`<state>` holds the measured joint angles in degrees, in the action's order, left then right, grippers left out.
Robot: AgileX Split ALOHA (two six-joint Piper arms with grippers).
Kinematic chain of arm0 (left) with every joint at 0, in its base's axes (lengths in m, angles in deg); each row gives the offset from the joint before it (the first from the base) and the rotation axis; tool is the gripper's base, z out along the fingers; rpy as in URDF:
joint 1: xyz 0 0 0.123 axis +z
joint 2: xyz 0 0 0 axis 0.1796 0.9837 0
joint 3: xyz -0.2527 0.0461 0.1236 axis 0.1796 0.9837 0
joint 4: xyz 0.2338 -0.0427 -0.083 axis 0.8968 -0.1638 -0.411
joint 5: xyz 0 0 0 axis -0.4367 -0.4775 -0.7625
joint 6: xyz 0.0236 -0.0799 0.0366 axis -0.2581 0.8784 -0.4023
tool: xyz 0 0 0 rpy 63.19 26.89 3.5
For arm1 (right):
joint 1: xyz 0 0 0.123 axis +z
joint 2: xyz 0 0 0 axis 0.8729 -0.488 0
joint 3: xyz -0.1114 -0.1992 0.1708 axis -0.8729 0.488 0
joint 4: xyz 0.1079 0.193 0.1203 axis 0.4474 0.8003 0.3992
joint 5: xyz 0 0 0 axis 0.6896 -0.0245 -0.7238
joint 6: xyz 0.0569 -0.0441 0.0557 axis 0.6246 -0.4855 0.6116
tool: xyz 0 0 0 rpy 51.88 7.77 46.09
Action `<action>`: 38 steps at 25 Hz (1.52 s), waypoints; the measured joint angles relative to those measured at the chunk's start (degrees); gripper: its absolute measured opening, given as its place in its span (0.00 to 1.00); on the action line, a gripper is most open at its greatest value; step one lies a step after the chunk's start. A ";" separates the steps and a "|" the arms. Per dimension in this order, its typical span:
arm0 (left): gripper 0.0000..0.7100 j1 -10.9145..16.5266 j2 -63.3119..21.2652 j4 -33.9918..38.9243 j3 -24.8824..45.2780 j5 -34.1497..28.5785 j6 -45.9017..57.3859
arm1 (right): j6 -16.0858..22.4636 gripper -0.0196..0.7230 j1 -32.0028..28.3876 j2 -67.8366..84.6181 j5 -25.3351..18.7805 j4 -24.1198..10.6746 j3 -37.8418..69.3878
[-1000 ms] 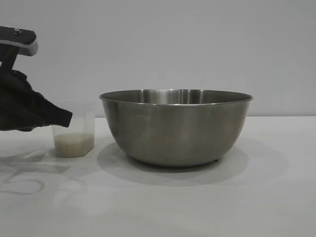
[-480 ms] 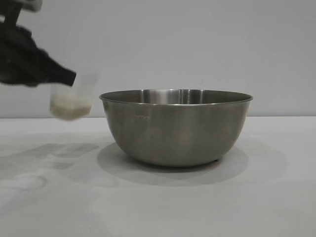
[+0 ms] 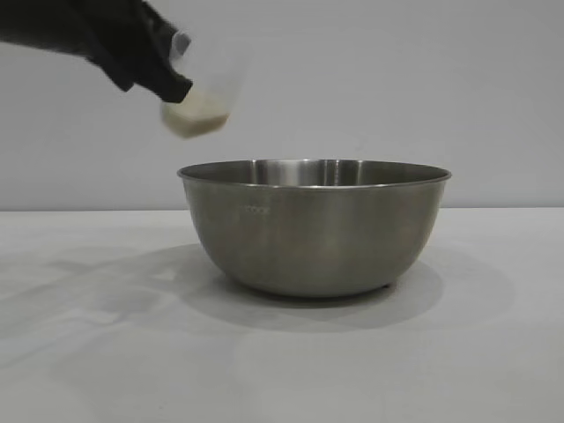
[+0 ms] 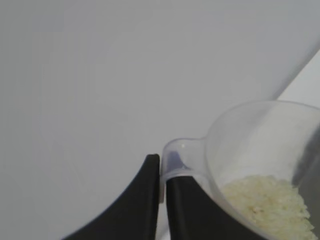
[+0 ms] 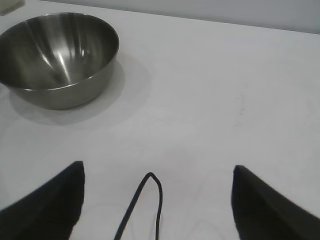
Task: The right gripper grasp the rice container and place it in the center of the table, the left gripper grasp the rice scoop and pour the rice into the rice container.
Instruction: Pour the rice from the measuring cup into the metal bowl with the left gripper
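I've got the left gripper (image 3: 176,88) up in the air at the far left, above and just left of the rice container (image 3: 314,227). Its jaws are pinched tight on the loop handle of the rice scoop (image 3: 201,101), and the left wrist view shows that grip plainly: two dark fingers (image 4: 187,210) closed on the clear handle tab of the rice scoop (image 4: 250,150). From the front the scoop is blurred and its upper wall almost melts into the grey backdrop, so I can't read its rim or just how far it is tipped. It looks tilted, with the rice (image 3: 194,119) sitting low in it as a pale mass. In the wrist view the rice (image 4: 267,202) lies heaped in the bottom of the cup, and the cup's far side is cut off by the picture's edge.

The steel bowl stands upright on the table (image 3: 493,352), about in the middle. From the front its inside is hidden below the rim; the right wrist view looks into the rice container (image 5: 57,57) and I see bare shiny metal there, though its left side is cropped.

The left arm itself runs out of the front view, so only its dark end shows. The right gripper (image 5: 157,200) hangs low over the near table, well apart from the bowl, jaws spread wide with nothing between them but a thin black cable (image 5: 142,207). Only its two fingertips show.
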<state>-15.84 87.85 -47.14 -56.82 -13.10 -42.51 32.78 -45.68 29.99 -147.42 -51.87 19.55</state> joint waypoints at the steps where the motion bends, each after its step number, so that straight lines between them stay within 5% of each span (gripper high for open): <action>1: 0.00 0.00 0.00 1.70 -0.06 0.00 -1.38 | 0.00 0.80 0.00 0.00 0.00 0.00 0.00; 24: 0.00 0.00 0.28 19.65 -0.21 0.00 -37.18 | 0.00 0.80 0.00 0.00 0.00 0.00 0.00; 38: 0.00 0.00 0.28 21.33 -0.21 0.00 -50.47 | 0.00 0.80 0.00 0.00 0.00 0.00 0.00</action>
<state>-15.84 88.13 -25.81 -57.03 -13.10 -92.98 32.78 -45.68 29.99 -147.42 -51.87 19.55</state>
